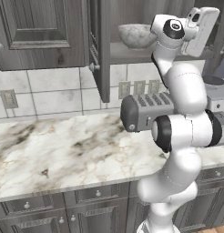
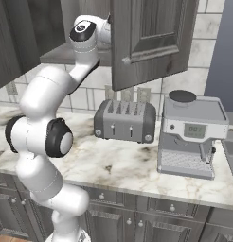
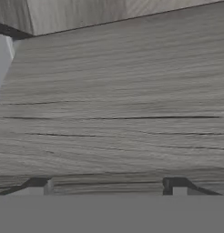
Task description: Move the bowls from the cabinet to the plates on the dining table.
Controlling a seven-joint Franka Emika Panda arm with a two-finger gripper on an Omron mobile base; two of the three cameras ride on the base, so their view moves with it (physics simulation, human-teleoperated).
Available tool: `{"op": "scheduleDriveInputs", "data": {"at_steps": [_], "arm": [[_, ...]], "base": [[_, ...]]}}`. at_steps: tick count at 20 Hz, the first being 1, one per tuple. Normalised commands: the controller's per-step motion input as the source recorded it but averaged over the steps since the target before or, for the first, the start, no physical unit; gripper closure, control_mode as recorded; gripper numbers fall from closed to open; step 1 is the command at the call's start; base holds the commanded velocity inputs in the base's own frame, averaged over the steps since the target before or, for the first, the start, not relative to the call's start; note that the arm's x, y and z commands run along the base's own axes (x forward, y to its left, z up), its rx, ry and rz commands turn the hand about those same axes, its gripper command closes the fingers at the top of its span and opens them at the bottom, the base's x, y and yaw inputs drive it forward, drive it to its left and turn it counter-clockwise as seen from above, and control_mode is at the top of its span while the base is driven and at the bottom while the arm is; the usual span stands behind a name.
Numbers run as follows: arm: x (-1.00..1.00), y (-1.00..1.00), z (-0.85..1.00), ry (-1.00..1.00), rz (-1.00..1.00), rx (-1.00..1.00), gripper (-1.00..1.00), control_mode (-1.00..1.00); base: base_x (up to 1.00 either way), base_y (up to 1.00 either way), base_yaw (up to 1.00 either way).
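Note:
One mottled grey-white bowl (image 1: 135, 35) sits on the inner shelf of the open dark wood-grain cabinet (image 1: 101, 50). My white hand (image 1: 202, 28) is raised to shelf height, to the right of the bowl and apart from it. In the right base view the arm reaches behind the cabinet's open door (image 2: 151, 38). In the hand view my gripper (image 3: 107, 185) is open, its two dark tips wide apart with nothing between them, facing a grey wood-grain panel (image 3: 114, 91) close up. The plates and the dining table are out of view.
A grey four-slot toaster (image 1: 148, 111) (image 2: 125, 120) stands on the marble counter (image 1: 63, 150) below the cabinet. A silver coffee machine (image 2: 192, 132) stands to its right. The open doors stick out on either side of the arm. Low grey drawers (image 1: 95, 205) run under the counter.

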Motion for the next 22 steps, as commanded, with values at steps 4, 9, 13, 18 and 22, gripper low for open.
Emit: {"op": "scheduleDriveInputs", "data": {"at_steps": [4, 9, 13, 18, 22], "arm": [[-0.71, -0.79, 0.00, 0.00, -0.12, 0.00, -1.00, -1.00], [-0.72, -0.84, 0.00, 0.00, -0.09, 0.00, -1.00, -1.00], [-0.57, -0.59, -0.01, 0.00, -0.04, 0.00, -1.00, -1.00], [0.03, 0.11, 0.00, 0.00, 0.00, 0.00, -1.00, -1.00], [-0.47, 0.02, 0.00, 0.00, 0.00, 0.08, -1.00, -1.00]], "base": [[0.00, 0.00, 0.00], [0.00, 0.00, 0.00], [0.00, 0.00, 0.00], [0.00, 0.00, 0.00], [0.00, 0.00, 0.00]]}}
